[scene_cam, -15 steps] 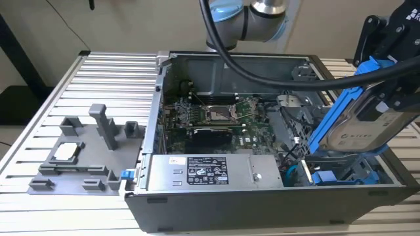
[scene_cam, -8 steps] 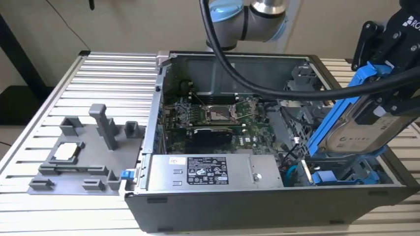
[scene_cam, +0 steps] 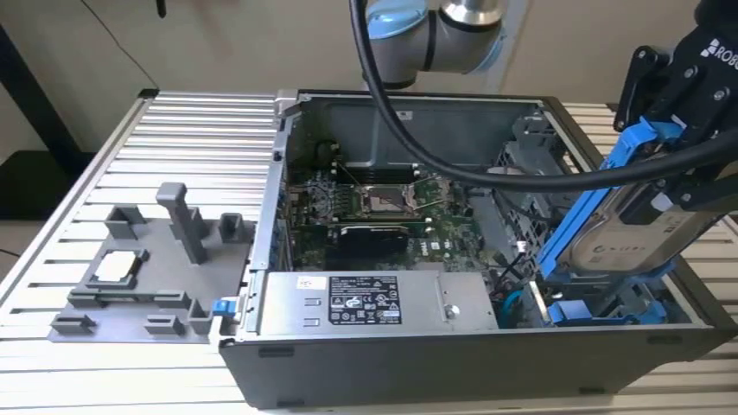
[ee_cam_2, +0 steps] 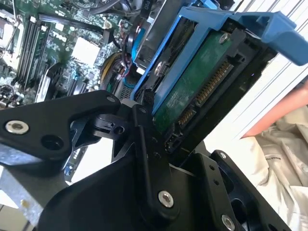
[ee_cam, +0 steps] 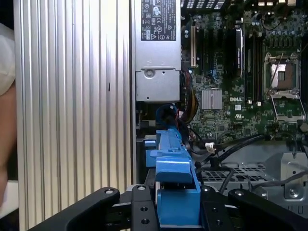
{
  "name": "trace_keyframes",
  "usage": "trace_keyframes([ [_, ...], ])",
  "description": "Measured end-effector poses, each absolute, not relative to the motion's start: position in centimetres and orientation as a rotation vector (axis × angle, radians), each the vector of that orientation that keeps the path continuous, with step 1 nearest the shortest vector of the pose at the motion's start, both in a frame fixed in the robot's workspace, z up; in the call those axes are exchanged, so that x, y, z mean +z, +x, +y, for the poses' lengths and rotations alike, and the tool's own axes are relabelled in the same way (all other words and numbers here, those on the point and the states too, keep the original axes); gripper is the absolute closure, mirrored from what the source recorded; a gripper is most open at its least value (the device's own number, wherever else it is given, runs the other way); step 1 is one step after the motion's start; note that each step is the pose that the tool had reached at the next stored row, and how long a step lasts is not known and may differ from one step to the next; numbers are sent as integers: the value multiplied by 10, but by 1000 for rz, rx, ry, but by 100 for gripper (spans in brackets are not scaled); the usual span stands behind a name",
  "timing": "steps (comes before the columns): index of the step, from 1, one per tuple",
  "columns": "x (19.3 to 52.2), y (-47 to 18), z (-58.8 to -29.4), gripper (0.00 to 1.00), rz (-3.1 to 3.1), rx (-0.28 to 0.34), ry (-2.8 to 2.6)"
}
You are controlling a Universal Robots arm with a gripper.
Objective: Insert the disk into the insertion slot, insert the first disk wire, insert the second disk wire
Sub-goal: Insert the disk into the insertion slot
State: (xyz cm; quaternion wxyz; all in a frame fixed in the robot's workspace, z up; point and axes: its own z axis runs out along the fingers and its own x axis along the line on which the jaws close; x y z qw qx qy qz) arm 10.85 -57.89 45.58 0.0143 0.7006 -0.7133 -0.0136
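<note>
Jaws pinch the upper end of the disk (scene_cam: 652, 226), pressed against both sides of its blue carrier frame (scene_cam: 582, 203). In the first wrist view that frame sits squeezed between the two black halves.

At the exterior view's left, a grey plastic fixture (scene_cam: 150, 259) with upright posts lies on the ribbed metal desk (scene_cam: 173, 121). Just beside it is the open computer case (scene_cam: 461, 367). Inside, the grey power-supply box (scene_cam: 358, 303) runs along the near wall, with the green motherboard (scene_cam: 381, 212) behind it. A thick black cable (scene_cam: 461, 164) from the arm sweeps across above the board.

At the exterior view's right the disk hangs steeply tilted, label outward, with its lower end dipping into the case's near right corner. There the insertion slot (scene_cam: 606, 309) shows its blue fittings. Whether the disk's lower edge touches them I cannot tell. In the second wrist view the disk's green underside and its row of connector pins face the camera.
</note>
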Motion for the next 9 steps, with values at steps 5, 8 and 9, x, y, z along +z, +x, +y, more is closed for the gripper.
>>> trace_keyframes([
  [5, 448, 112, -579, 67, -2221, -42, 2182],
  [8, 443, 114, -579, 67, -2220, -43, 2183],
  [9, 441, 115, -579, 67, -2219, -43, 2184],
])
